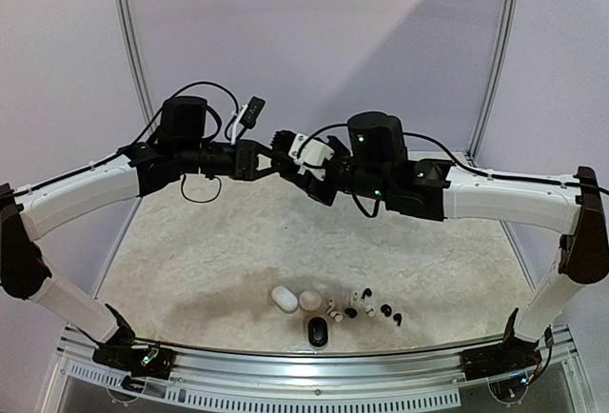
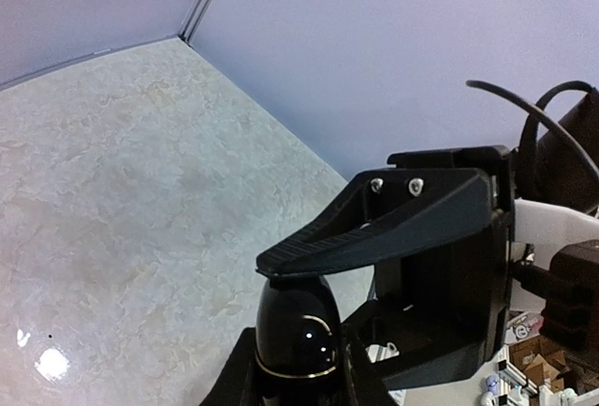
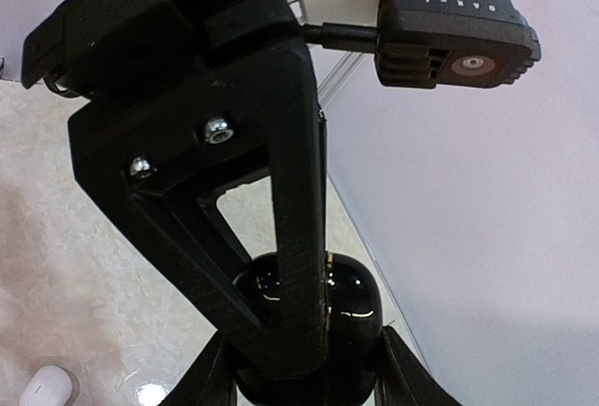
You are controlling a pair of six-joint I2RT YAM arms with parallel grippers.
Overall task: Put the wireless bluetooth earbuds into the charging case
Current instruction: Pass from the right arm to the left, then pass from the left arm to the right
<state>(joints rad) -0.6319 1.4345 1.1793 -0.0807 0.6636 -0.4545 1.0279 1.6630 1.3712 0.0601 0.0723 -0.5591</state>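
Observation:
High above the table my two grippers meet tip to tip, the left gripper (image 1: 265, 158) facing the right gripper (image 1: 295, 164). Between them is a glossy black charging case (image 2: 295, 326) with a thin gold seam. The left gripper (image 2: 295, 373) is shut on its lower part. The right gripper (image 3: 304, 373) is opening around the same case (image 3: 351, 298), and one ribbed left finger (image 3: 295, 266) crosses in front of it. A ribbed right finger (image 2: 374, 228) rests on the case's top. Several tiny white and black earbuds (image 1: 366, 310) lie on the mat near the front edge.
A white oval case (image 1: 284, 298), a pink one (image 1: 310, 300) and a black one (image 1: 318, 333) lie beside the earbuds. The white case (image 3: 47, 387) also shows far below. Lilac walls close the back and sides, and a metal rail (image 1: 314, 361) runs along the front.

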